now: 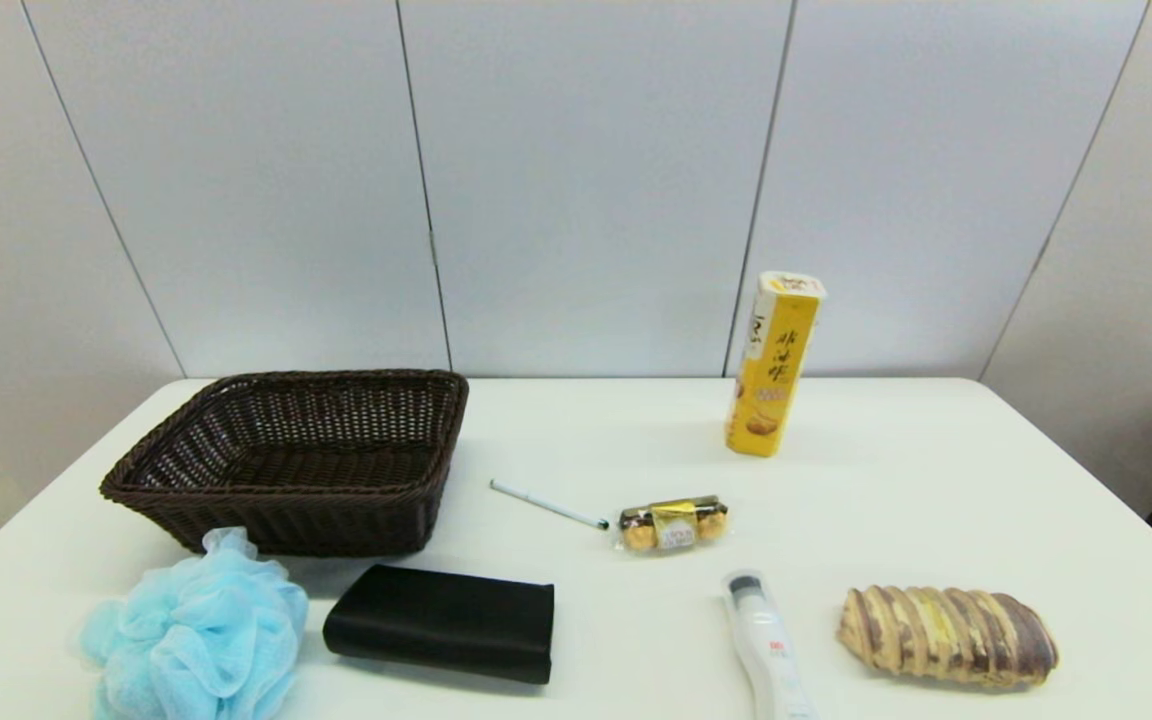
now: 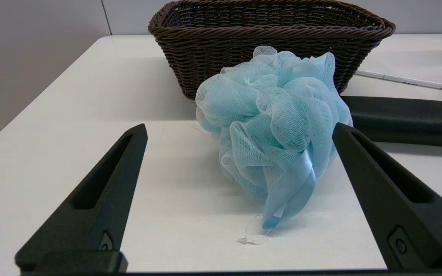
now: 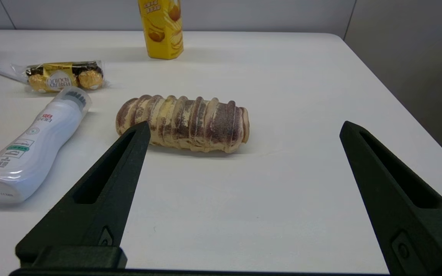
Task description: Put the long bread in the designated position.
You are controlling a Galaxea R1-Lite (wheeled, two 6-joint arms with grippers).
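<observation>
Flat on the table (image 1: pixel 936 480), the long bread (image 1: pixel 946 635) lies crosswise before the wide-spread right gripper (image 3: pixel 244 128).

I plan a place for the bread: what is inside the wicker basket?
The wicker basket shows only its own woven floor; nothing lies visibly inside. Its near wall hides the strip of floor directly behind it.

**White table against a panelled wall**

A white table (image 1: pixel 586 440) with rounded corners stands against a pale grey wall (image 1: pixel 586 180) of flat panels split by thin dark seams. Light is soft and even, casting faint shadows.
</observation>
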